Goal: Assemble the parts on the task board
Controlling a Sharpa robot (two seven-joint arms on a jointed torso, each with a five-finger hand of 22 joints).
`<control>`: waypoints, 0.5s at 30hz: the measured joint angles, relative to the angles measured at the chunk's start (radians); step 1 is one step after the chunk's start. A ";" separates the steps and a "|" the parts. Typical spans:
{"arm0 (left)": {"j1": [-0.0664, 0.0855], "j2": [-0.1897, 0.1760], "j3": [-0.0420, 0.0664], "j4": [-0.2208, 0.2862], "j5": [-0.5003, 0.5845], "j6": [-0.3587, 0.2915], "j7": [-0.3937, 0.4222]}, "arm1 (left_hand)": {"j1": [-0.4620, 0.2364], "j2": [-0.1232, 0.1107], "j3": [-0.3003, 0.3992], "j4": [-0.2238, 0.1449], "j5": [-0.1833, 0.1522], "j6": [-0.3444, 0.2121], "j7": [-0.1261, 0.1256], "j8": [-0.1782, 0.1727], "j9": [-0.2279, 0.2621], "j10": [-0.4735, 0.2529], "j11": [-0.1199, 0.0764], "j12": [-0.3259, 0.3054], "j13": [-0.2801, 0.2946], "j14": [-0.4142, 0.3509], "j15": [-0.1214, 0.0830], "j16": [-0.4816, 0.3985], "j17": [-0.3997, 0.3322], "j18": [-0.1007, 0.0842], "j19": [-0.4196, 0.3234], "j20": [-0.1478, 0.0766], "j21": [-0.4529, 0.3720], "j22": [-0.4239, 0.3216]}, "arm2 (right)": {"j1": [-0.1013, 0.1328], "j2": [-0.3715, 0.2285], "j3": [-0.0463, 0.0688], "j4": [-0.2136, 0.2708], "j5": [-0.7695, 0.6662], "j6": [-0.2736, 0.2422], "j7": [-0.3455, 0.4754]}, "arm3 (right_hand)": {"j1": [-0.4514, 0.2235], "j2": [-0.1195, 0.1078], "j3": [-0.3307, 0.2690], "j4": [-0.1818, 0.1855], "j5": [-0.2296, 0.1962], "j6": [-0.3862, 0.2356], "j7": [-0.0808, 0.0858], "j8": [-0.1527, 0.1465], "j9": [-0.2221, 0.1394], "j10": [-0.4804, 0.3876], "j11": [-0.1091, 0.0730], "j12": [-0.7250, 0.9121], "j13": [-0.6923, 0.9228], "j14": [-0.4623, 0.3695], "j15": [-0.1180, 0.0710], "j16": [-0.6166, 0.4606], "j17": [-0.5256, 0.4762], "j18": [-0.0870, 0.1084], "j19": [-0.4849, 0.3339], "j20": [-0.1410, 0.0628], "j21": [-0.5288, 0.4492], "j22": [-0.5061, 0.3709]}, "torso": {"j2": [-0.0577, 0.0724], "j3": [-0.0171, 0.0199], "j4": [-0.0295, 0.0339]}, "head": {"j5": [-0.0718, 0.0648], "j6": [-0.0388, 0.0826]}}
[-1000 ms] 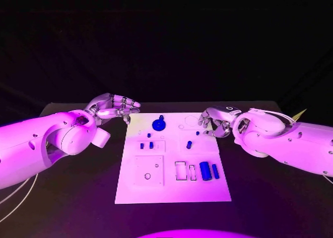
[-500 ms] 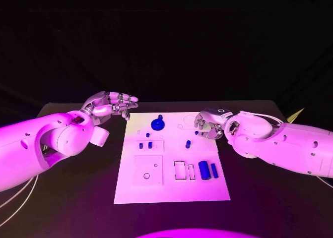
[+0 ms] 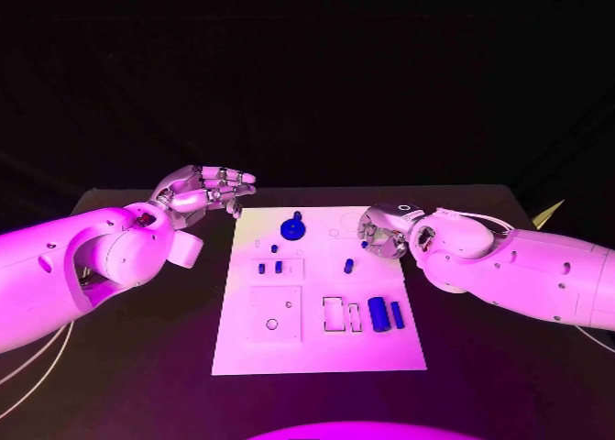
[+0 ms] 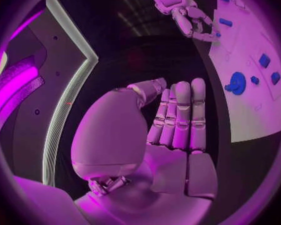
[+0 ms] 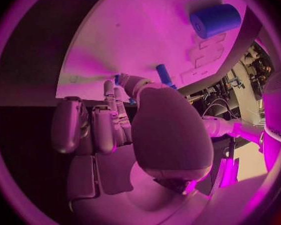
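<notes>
The white task board (image 3: 247,353) lies in the middle of the table. Blue parts on it include a round knob (image 3: 292,229), a short peg (image 3: 348,266), a thick cylinder (image 3: 378,313) and a thin bar (image 3: 397,314). My right hand (image 3: 387,229) hangs over the board's far right edge, where its thumb and a finger are poised by a small blue part (image 3: 366,245), also seen at the fingertips (image 5: 118,78) in the right wrist view. My left hand (image 3: 202,194) hovers off the board's far left corner, fingers curled together and holding nothing (image 4: 175,117).
Two small blue pieces (image 3: 270,269) stand in a square recess on the board's left half. Empty recesses (image 3: 273,314) lie nearer me. Black table (image 3: 519,367) surrounds the board. The right wrist view shows the cylinder (image 5: 215,19) and the peg (image 5: 164,76).
My right hand has lowered over the board's edge and brought its fingertips close to the small blue part. My left hand has lifted slightly and stayed beside the board.
</notes>
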 measured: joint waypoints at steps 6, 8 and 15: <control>0.000 -0.002 0.000 0.000 0.004 0.000 0.003 | 0.000 0.000 0.000 0.000 0.000 0.000 0.000 0.000 -0.001 -0.003 0.003 0.000 0.000 0.000 0.000 0.000 0.000 0.000 0.000 0.000 -0.005 -0.002 | -0.003 0.009 0.000 -0.013 -0.001 0.000 0.000 | -0.005 0.005 0.006 -0.006 0.000 0.003 -0.003 0.000 0.001 0.004 0.004 0.000 -0.001 0.000 0.000 0.000 0.000 0.000 0.000 0.000 0.005 0.000 | 0.000 0.0008 -0.0001 | 0.002 -0.001; 0.000 -0.003 0.000 0.000 0.005 0.000 0.004 | 0.000 0.000 0.000 0.000 0.000 0.000 0.000 0.000 -0.001 -0.004 0.004 0.000 0.000 0.000 0.000 0.000 -0.001 0.000 0.000 0.000 -0.005 -0.002 | -0.005 0.013 0.000 -0.016 -0.001 0.000 0.000 | -0.010 0.010 0.015 -0.010 0.000 0.007 -0.003 0.000 0.002 0.007 0.000 0.000 -0.003 0.000 0.000 0.004 0.000 0.000 0.000 0.000 0.008 0.000 | 0.001 0.0010 -0.0001 | 0.002 -0.002; 0.000 -0.004 0.000 0.000 0.007 0.000 0.004 | 0.000 0.000 -0.006 0.000 0.000 -0.004 0.004 0.000 -0.001 -0.007 0.000 0.000 0.000 0.000 0.000 -0.004 -0.001 0.000 0.000 0.000 -0.005 -0.002 | -0.009 0.021 0.003 -0.025 -0.003 -0.001 0.000 | -0.018 0.018 0.033 -0.028 0.010 0.022 -0.007 0.006 0.009 0.025 -0.004 0.000 -0.005 0.000 0.000 0.004 -0.003 0.000 0.000 0.000 0.028 0.000 | 0.001 0.0015 -0.0008 | 0.003 -0.006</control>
